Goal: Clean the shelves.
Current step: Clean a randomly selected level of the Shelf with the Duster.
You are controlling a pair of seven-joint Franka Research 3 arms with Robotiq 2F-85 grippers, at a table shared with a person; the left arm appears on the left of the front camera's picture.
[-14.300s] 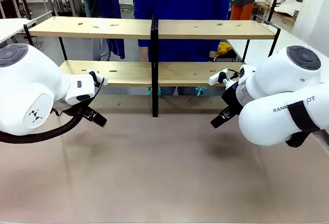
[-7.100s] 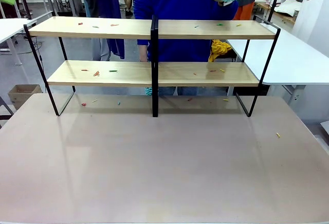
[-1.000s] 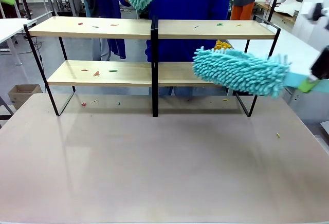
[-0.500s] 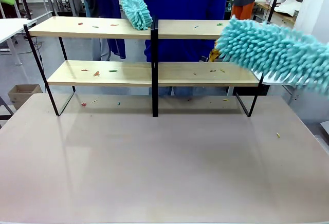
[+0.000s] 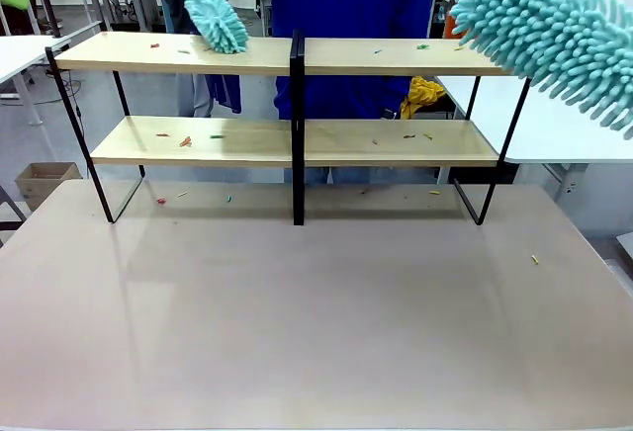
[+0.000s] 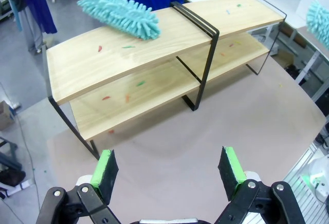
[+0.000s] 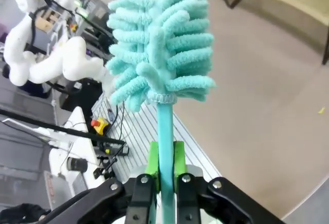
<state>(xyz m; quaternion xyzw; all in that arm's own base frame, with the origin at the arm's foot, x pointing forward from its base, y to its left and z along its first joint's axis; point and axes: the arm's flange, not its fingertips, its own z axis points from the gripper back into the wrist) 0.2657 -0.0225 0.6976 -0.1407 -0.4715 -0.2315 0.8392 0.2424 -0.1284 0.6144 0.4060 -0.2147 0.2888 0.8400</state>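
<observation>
Handle-only pinch by right gripper (image 7: 165, 158) leaves duster (image 7: 162, 44) head free for sweeping the 2-tier shelves (image 5: 396, 56); left gripper (image 6: 168, 175) wide, empty.

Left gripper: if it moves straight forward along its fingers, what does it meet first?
The left gripper would probably meet the shelves; depth is unclear.
</observation>
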